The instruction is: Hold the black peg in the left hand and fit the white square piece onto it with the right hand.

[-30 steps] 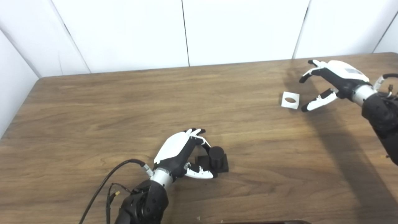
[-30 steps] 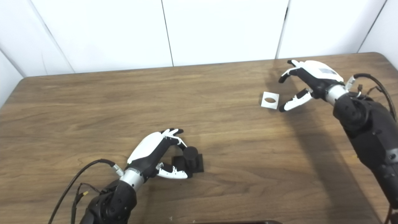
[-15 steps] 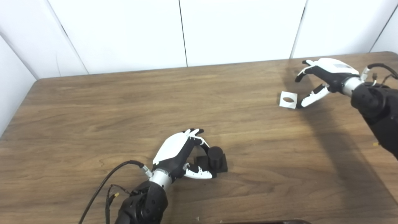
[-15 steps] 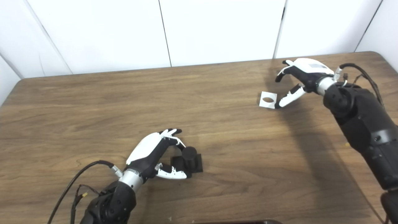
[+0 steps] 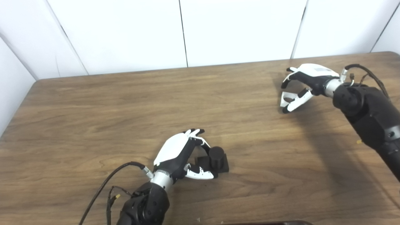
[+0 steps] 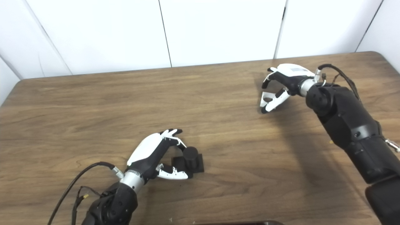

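The black peg (image 5: 216,154), a short cylinder on a square black base, stands on the wooden table (image 5: 93,118) near the front middle. My left hand (image 5: 178,151) is curled around the base's left side, fingers behind it and thumb along its front. The white square piece (image 5: 283,99) with a round hole lies flat at the far right, partly covered. My right hand (image 5: 307,76) hovers over it with fingers arched above its far edge and thumb (image 5: 295,102) across its near side. The fingers are still apart and the piece rests on the table.
White wall panels (image 5: 237,28) rise behind the table's far edge. A black cable (image 5: 106,184) trails from my left forearm along the front left. The right forearm (image 5: 365,109) crosses the table's right side.
My right hand has moved left and down over the white piece, its fingers still apart. The left hand and peg have stayed put. The camera shifted slightly.
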`<state>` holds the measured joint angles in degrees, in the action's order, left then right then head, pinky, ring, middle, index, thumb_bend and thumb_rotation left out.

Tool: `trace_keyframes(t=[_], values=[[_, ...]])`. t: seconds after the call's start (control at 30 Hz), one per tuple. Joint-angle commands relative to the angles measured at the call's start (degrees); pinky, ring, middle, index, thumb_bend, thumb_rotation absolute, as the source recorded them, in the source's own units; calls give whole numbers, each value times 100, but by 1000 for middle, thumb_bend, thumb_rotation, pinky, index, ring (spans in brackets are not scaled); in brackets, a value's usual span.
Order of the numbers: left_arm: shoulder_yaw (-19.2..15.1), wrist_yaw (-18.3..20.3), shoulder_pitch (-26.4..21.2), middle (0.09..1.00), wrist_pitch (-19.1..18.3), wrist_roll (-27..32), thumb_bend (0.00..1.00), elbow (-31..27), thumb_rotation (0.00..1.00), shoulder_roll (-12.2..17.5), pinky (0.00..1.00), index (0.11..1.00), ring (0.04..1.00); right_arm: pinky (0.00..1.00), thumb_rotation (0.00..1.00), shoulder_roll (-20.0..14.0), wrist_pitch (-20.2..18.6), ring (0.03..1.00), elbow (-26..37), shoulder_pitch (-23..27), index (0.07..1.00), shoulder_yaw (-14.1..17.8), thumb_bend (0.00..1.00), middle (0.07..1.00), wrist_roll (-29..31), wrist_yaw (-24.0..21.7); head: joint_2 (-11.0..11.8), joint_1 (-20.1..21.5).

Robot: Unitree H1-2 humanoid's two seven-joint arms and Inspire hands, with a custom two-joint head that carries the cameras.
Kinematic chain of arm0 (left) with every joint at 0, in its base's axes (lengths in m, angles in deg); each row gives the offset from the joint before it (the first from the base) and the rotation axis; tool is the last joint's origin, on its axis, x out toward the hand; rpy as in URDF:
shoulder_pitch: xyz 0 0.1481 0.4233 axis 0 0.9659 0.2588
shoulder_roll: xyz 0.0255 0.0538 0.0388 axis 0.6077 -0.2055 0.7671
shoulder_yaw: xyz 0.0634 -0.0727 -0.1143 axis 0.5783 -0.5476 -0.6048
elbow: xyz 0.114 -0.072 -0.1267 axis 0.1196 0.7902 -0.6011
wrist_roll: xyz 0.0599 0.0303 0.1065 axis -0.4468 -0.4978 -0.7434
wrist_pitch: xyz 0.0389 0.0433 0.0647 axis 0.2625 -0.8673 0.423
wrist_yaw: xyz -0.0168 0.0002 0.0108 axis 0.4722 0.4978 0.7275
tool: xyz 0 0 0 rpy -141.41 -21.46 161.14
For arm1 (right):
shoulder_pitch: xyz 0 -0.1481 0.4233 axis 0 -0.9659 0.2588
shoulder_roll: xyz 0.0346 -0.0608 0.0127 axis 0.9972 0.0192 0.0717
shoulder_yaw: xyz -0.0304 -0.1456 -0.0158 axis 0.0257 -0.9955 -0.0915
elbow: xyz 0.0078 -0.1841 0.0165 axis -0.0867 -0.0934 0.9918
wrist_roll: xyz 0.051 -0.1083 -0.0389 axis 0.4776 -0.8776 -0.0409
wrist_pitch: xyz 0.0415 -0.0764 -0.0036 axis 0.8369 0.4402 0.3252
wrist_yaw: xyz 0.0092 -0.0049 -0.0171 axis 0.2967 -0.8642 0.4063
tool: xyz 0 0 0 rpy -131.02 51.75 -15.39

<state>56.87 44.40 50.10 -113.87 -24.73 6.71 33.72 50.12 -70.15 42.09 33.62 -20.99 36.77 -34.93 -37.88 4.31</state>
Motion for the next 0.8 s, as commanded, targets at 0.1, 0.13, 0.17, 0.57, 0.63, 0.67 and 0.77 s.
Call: trace_keyframes(t=[0.1, 0.13, 0.17, 0.57, 0.63, 0.67, 0.77], values=[[81, 93, 64, 955, -86, -20, 501, 305, 75, 70, 1000, 491, 1000, 1000, 401, 44, -135, 1000, -59, 447, 741, -111, 940, 989, -138, -99, -2, -25], [86, 91, 61, 955, -87, -28, 501, 307, 75, 75, 1000, 491, 1000, 1000, 404, 57, -128, 1000, -100, 453, 742, -123, 940, 990, -148, -90, 5, -21], [84, 98, 60, 955, -92, -33, 501, 307, 75, 76, 1000, 490, 1000, 1000, 407, 66, -115, 1000, -153, 460, 744, -127, 941, 991, -151, -76, 3, -24], [62, 118, 87, 955, -110, -60, 501, 268, 74, 59, 1000, 490, 1000, 1000, 393, 51, -8, 1000, -566, 518, 739, -155, 940, 995, -150, 97, 17, 10], [72, 95, 84, 956, -97, -24, 501, 269, 74, 69, 1000, 490, 1000, 1000, 396, 40, 8, 1000, -592, 512, 740, -173, 938, 995, -146, 105, 19, 5], [76, 81, 82, 956, -89, -9, 501, 274, 74, 73, 1000, 490, 1000, 1000, 399, 38, 11, 1000, -595, 505, 739, -180, 938, 996, -141, 107, 19, 5], [93, 73, 73, 955, -88, -24, 501, 284, 74, 78, 1000, 490, 1000, 1000, 396, 45, 3, 1000, -603, 486, 730, -197, 938, 998, -141, 121, 22, -7]])
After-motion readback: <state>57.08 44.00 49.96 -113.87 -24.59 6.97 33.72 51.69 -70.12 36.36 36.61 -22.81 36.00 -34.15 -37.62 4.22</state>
